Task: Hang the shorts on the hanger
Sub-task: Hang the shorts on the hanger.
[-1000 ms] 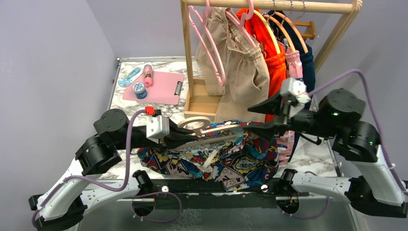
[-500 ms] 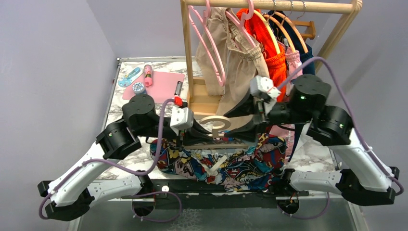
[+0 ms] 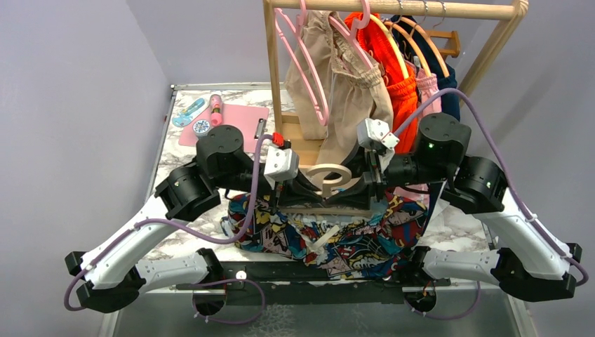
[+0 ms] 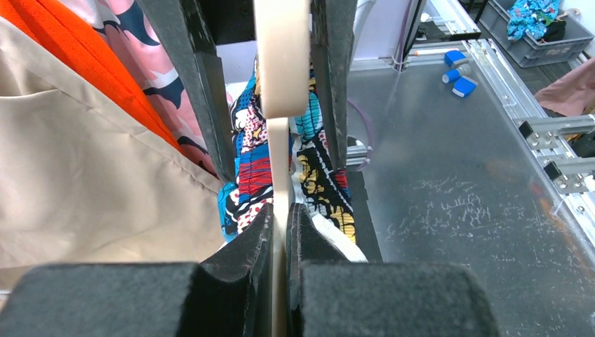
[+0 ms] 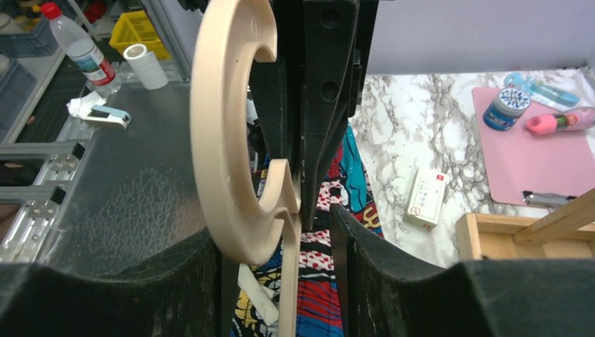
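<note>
**Hanger pinched from the left, straddled from the right, above the shorts**

We see both arms reaching inward and meeting over the near middle of the table (image 3: 184, 151). Between them stands the hanger (image 3: 330, 175), upright, its curved hook uppermost and its flat face towards the overhead camera.

The left gripper (image 4: 279, 217) has its jaws closed tight on the thin edge of the hanger's frame; in its wrist view the pads press on both sides with no gap.

The right gripper (image 5: 281, 225) comes in from the other side. Its jaws stand partly open around the hanger's neck, just under the hook, with a gap on each side in its own wrist view. We see no grip there.

The shorts (image 3: 365, 239) hang bunched from the hanger, above the table, spreading between the two arms up to the near edge. Their fabric rises close to the hanger's lower bar. We cannot tell how it is held on the hanger.

Behind stands a wooden rack (image 3: 393, 8) carrying pink hangers (image 3: 302, 63), beige shorts (image 3: 358, 105) and an orange garment (image 3: 400, 91). A pink clipboard (image 3: 231, 126) lies at the table's far left.
</note>
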Controlling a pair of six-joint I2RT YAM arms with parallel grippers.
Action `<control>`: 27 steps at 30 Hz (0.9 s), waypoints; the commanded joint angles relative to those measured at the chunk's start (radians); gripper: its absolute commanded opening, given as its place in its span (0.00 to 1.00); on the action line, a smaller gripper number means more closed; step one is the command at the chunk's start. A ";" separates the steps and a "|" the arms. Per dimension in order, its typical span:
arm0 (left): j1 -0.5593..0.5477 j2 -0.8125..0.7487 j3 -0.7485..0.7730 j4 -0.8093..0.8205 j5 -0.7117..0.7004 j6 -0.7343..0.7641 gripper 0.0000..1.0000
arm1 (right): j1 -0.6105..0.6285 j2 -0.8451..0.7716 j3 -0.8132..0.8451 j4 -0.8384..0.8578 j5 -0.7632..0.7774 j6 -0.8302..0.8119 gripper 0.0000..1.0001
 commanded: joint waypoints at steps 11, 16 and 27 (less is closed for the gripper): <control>0.000 0.013 0.044 0.088 0.017 -0.001 0.00 | -0.002 -0.036 -0.096 0.022 0.046 -0.002 0.49; 0.001 -0.004 0.024 0.111 0.017 -0.009 0.00 | -0.003 -0.060 -0.128 0.015 0.089 -0.014 0.34; 0.001 -0.019 0.012 0.113 -0.041 -0.026 0.11 | -0.003 -0.073 -0.116 0.036 0.130 0.013 0.01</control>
